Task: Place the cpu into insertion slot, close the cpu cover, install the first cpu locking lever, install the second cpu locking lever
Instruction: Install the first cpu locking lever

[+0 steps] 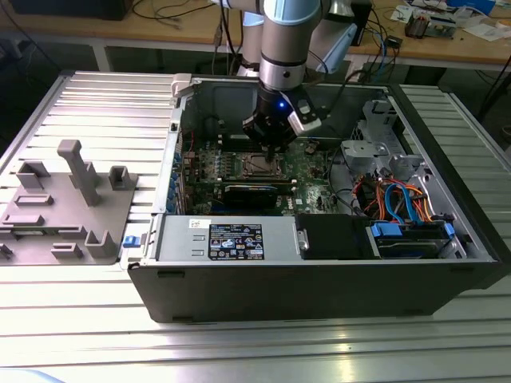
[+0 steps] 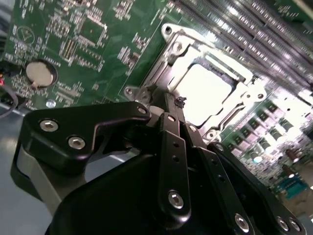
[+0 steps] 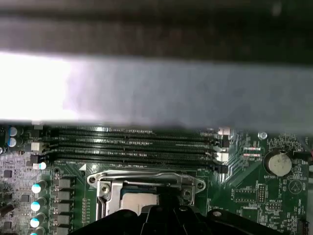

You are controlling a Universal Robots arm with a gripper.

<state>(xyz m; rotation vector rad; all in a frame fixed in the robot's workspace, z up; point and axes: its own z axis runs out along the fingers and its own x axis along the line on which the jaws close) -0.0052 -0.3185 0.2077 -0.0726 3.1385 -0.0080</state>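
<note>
Fingers point(image 2: 180, 104) pressed together, empty, hovering just above the cpu point(image 2: 205, 93), seated in the insertion slot point(image 2: 168, 66) under the closed cpu cover point(image 2: 230, 61).

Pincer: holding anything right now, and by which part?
Nothing held. The pincer is shut and empty, its tips just over the cpu cover, which lies closed over the cpu.

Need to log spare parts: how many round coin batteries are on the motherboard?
1. The coin battery sits on the green motherboard, visible in both wrist views. The hand covers part of the board, so another may be hidden.
</note>
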